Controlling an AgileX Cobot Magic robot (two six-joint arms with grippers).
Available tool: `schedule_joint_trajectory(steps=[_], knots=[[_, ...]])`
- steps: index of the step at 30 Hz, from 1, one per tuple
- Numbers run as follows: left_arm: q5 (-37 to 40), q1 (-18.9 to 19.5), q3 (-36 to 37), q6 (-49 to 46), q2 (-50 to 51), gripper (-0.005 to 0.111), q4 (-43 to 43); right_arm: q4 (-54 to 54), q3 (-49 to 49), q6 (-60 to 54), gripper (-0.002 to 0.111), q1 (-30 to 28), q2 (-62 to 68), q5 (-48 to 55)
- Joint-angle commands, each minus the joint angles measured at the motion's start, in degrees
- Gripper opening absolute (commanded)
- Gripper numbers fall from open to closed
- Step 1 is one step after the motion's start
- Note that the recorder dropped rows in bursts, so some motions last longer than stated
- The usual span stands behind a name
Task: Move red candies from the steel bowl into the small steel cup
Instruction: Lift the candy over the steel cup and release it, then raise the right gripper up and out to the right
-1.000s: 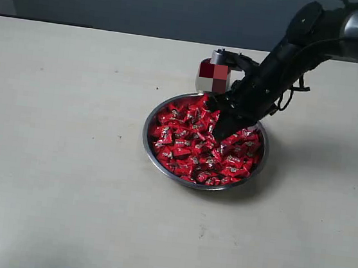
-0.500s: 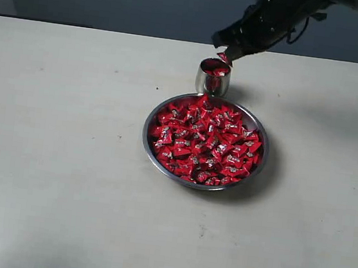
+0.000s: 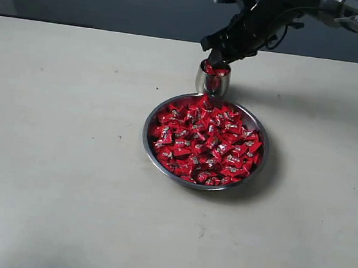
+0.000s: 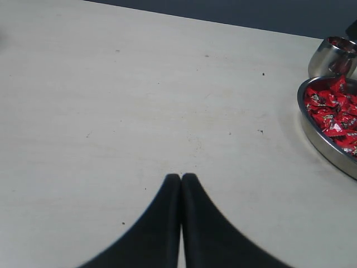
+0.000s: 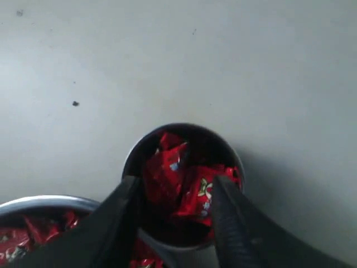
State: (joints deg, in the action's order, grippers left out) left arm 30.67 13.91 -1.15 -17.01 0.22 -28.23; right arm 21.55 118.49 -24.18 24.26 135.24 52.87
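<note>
The steel bowl (image 3: 145, 132) sits mid-table, heaped with red candies (image 3: 204, 143). Just behind it stands the small steel cup (image 3: 209, 82), which holds several red candies (image 5: 178, 170). My right gripper (image 3: 218, 53) hovers right above the cup's mouth. In the right wrist view this gripper (image 5: 177, 187) is open, its fingers apart over the cup's rim (image 5: 237, 162), and the candies lie below in the cup, not pinched. My left gripper (image 4: 181, 177) is shut and empty over bare table, well to the left of the bowl (image 4: 319, 138) and the cup (image 4: 328, 58).
The pale table (image 3: 59, 159) stretches wide on the left and in front of the bowl. A dark wall runs along its far edge. The bowl's rim (image 5: 44, 201) lies close beside the cup in the right wrist view.
My right gripper rose out of the bowl with a candy, moved back over the cup, came down to its mouth and opened. The left gripper shows no change.
</note>
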Motion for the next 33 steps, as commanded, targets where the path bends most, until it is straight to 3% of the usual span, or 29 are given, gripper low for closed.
schedule_joint_trajectory(steps=[1, 5, 11, 33], knots=[[-0.30, 0.19, -0.01, 0.09, -0.22, 0.000, -0.03, -0.28, 0.60, 2.30, 0.042, -0.27, -4.36, 4.23], [-0.30, 0.19, -0.01, 0.09, -0.22, 0.000, -0.03, -0.51, 0.60, 2.83, 0.039, -0.27, -8.26, 8.39], [-0.30, 0.19, -0.01, 0.09, -0.22, 0.000, -0.03, -1.00, 0.60, 3.49, -0.001, -0.27, -13.69, 13.98], [-0.30, 0.19, -0.01, 0.09, -0.22, 0.000, -0.03, -1.70, 0.31, 6.46, 0.000, -0.27, -25.44, 17.09]])
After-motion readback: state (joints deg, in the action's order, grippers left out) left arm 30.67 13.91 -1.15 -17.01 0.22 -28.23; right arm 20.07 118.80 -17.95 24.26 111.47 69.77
